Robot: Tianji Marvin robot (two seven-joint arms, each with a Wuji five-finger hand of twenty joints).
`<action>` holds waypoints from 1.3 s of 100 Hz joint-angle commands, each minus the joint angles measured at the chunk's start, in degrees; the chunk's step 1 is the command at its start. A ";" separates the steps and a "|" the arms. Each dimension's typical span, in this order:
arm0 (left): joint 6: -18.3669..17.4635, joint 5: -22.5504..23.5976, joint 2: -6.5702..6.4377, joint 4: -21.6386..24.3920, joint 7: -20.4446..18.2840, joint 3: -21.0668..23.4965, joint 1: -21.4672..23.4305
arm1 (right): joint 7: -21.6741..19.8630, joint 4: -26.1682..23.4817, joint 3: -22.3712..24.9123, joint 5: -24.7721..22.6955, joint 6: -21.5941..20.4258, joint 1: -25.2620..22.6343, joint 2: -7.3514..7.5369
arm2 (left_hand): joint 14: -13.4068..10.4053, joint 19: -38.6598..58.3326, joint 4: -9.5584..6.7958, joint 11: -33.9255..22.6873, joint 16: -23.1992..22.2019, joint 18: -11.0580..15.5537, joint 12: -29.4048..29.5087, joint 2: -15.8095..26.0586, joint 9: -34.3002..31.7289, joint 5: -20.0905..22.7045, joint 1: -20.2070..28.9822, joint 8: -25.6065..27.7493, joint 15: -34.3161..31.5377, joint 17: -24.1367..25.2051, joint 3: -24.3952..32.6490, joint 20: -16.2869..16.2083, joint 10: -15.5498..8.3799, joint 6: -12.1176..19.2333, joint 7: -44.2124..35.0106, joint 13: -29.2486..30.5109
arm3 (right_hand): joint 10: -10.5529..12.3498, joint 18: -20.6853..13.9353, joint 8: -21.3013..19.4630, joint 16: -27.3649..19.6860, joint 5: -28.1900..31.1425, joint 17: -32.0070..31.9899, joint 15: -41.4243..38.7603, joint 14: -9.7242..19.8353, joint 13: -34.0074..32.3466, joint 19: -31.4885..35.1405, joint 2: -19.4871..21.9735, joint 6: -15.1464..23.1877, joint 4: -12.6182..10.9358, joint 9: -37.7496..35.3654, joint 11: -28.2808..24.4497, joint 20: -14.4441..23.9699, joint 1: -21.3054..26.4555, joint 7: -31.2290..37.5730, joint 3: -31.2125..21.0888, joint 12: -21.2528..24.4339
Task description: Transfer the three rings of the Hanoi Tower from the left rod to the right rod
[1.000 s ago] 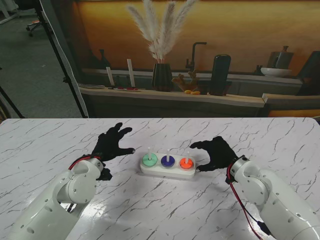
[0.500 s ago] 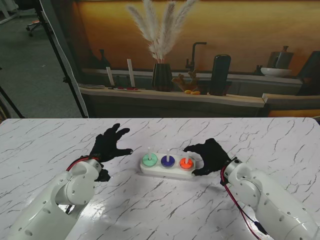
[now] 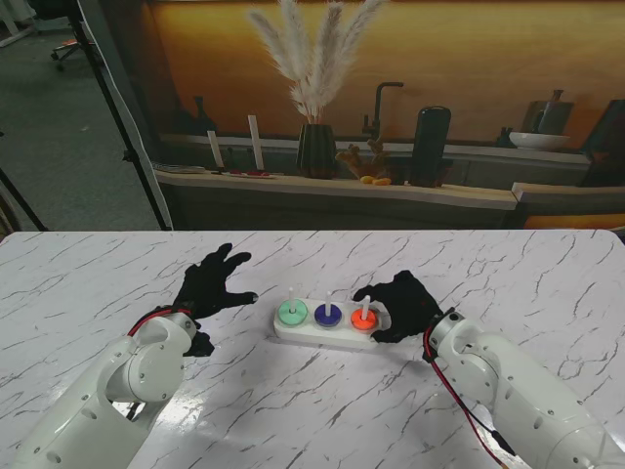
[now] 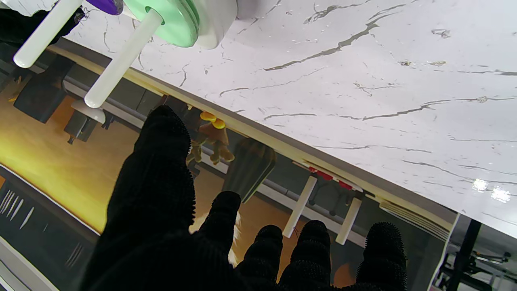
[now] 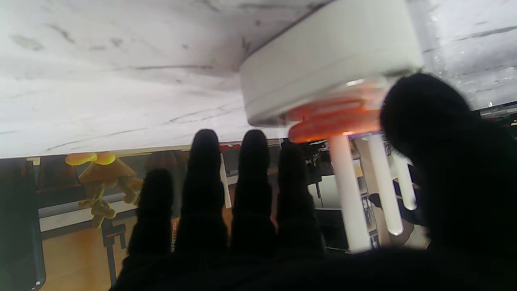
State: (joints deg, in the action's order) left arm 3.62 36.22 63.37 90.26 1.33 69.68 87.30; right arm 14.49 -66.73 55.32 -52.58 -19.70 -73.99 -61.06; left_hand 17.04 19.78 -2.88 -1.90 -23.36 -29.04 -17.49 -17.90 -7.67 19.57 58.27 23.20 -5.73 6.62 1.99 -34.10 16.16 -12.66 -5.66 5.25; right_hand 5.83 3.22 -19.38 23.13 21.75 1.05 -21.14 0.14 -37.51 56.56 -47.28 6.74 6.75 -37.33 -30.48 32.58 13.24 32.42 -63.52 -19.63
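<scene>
A white base (image 3: 327,330) sits on the marble bench (image 3: 312,410) with three upright white rods. In the stand's view a green ring (image 3: 292,313) lies at the foot of the left rod (image 3: 290,294), a purple ring (image 3: 327,314) on the middle rod, and an orange ring (image 3: 364,318) on the right rod (image 3: 366,307). Each ring rests flat on the base, one to a rod.

The right hand (image 3: 398,307) is at the right end of the base, palm toward the bench, its black-gloved fingers arched over the far side of the orange ring and its thumb on the near side of the base end. In the right wrist view the thumb (image 5: 444,161) sits just beside the orange ring (image 5: 335,121), the four fingers spread apart beyond it; whether any fingertip touches ring or base I cannot tell. It grips nothing visible.

The left hand (image 3: 213,283) is held over bare bench to the left of the base, apart from it, fingers splayed wide and holding nothing. Its wrist view shows the green ring (image 4: 169,20) and left rod (image 4: 121,60) beyond the thumb tip (image 4: 163,133).
</scene>
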 commanded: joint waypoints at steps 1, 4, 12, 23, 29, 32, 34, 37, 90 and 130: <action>-0.78 -0.36 0.09 0.05 -0.76 -0.10 0.34 | -0.20 -0.03 -0.22 0.25 0.04 -0.28 -0.51 | -0.91 -2.38 1.44 0.36 0.65 -0.60 -0.71 1.59 -1.00 0.61 -0.61 0.30 1.26 0.37 -1.83 0.67 -1.08 1.57 0.00 0.09 | 1.91 19.58 -1.14 0.62 1.20 -0.25 -1.42 1.37 -1.60 1.25 1.07 2.42 0.88 -2.22 -1.00 0.58 0.65 1.24 0.06 -0.66; -0.75 -0.38 0.09 0.05 -0.79 -0.12 0.33 | -0.29 -0.02 -0.23 0.32 0.04 -0.27 -0.51 | -0.85 -2.37 1.45 0.36 0.65 -0.62 -0.71 1.64 -1.01 0.60 -0.67 0.30 1.28 0.33 -1.86 0.66 -1.11 1.60 0.01 0.05 | 2.16 19.59 -1.18 0.63 1.49 -0.18 -1.57 1.49 -1.72 1.36 1.75 2.82 0.68 -2.72 -1.01 0.60 0.85 1.51 0.39 -0.65; -0.72 -0.41 0.09 0.06 -0.82 -0.11 0.36 | -0.73 -0.19 -0.17 0.37 0.06 -0.31 -0.45 | -0.86 -2.37 1.44 0.36 0.66 -0.60 -0.71 1.67 -1.05 0.60 -0.58 0.29 1.29 0.32 -1.85 0.65 -1.08 1.60 0.02 0.06 | 2.68 19.52 -1.38 0.66 2.83 -0.19 -1.81 1.71 -2.07 1.47 2.89 3.72 0.35 -3.94 -1.15 0.59 1.19 2.22 0.64 -0.72; -0.69 -0.45 0.10 0.07 -0.79 -0.08 0.38 | -1.11 -0.30 -0.13 0.44 0.02 -0.31 -0.42 | -0.86 -2.40 1.46 0.34 0.66 -0.62 -0.73 1.68 -1.12 0.70 -0.64 0.30 1.30 0.34 -1.92 0.64 -1.06 1.57 -0.02 0.03 | 3.61 19.48 -1.66 0.76 4.46 0.03 -2.28 2.24 -2.93 1.71 3.82 5.00 -0.14 -5.83 -1.34 0.61 2.25 3.06 0.48 -0.85; -0.72 -0.44 0.09 0.07 -0.83 -0.06 0.37 | -1.08 -0.22 -0.23 0.38 -0.02 -0.22 -0.41 | -0.92 -2.42 1.45 0.37 0.65 -0.61 -0.72 1.80 -1.07 0.65 -0.60 0.29 1.29 0.38 -1.90 0.64 -1.07 1.57 0.00 0.06 | 4.09 19.42 -1.88 0.91 5.40 0.33 -2.76 2.64 -3.72 2.02 3.88 5.90 -0.46 -7.00 -1.45 0.68 3.31 3.64 -0.18 -0.95; -0.73 -0.45 0.09 0.06 -0.83 -0.04 0.36 | -1.12 -0.21 -0.26 0.35 -0.04 -0.18 -0.39 | -0.86 -2.43 1.46 0.35 0.66 -0.61 -0.73 1.80 -1.12 0.66 -0.62 0.30 1.30 0.38 -1.93 0.63 -1.02 1.59 0.00 0.04 | 4.54 19.38 -2.05 1.03 6.17 0.51 -3.10 2.96 -4.27 2.26 3.95 6.50 -0.63 -7.93 -1.63 0.75 3.82 4.10 -0.64 -1.04; -0.76 -0.45 0.10 0.02 -0.78 -0.05 0.35 | -1.18 -0.21 -0.28 0.35 -0.07 -0.16 -0.38 | -0.87 -2.42 1.47 0.34 0.65 -0.64 -0.74 1.75 -1.15 0.71 -0.60 0.30 1.28 0.35 -1.93 0.63 -1.04 1.53 -0.02 0.06 | 4.71 19.30 -2.16 1.10 6.66 0.56 -3.31 3.19 -4.63 2.38 4.01 6.97 -0.73 -8.50 -1.72 0.79 4.19 4.40 -0.98 -1.10; -0.80 -0.48 0.11 -0.02 -0.71 -0.04 0.33 | -1.21 -0.17 -0.32 0.36 -0.11 -0.12 -0.38 | -0.84 -2.41 1.46 0.34 0.64 -0.67 -0.74 1.84 -1.16 0.71 -0.61 0.30 1.26 0.33 -1.93 0.61 -1.05 1.60 -0.02 0.09 | 4.99 19.18 -2.28 1.22 7.08 0.67 -3.64 3.45 -5.12 2.58 4.29 7.41 -0.86 -9.22 -1.78 0.85 4.55 4.74 -1.47 -1.16; -0.59 -0.95 0.15 0.11 -0.79 0.27 0.73 | -0.44 0.50 -1.19 0.76 0.16 0.26 -0.60 | -0.91 -2.78 1.53 0.38 0.58 -0.64 -0.73 2.07 -1.10 0.80 -0.68 0.29 1.30 0.57 -2.06 0.64 -1.07 1.66 -0.04 -0.02 | 4.98 18.25 -3.14 4.78 13.10 2.04 -11.04 5.67 -8.82 6.12 6.61 8.86 -0.67 -15.68 -3.13 2.72 8.11 9.12 -4.59 -3.18; -0.56 -1.36 0.20 -0.01 -0.73 0.28 0.81 | -0.98 0.44 -1.34 0.43 -0.26 0.35 -0.40 | -0.88 -3.03 1.60 0.37 0.59 -0.62 -0.72 2.18 -1.14 0.81 -0.77 0.28 1.35 0.68 -2.12 0.62 -1.07 1.56 -0.02 -0.07 | 3.78 18.74 -2.33 4.56 9.35 1.52 -10.36 5.06 -7.29 5.73 -5.19 6.34 0.62 -11.80 -2.08 3.14 7.90 6.63 -6.32 -2.55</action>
State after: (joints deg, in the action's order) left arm 3.82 35.21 63.37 90.32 1.28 70.02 87.77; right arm 14.37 -66.37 54.37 -51.92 -19.65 -72.96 -61.21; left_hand 17.04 19.26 -2.88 -1.89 -23.35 -29.04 -17.48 -17.22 -7.67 19.65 58.27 23.20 -5.73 6.62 1.33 -34.09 16.16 -12.66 -5.66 5.25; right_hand 6.41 3.22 -20.84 26.92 31.80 3.62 -31.19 4.24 -44.75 61.59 -48.70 13.54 7.36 -46.74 -28.80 34.89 19.56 37.66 -67.82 -20.09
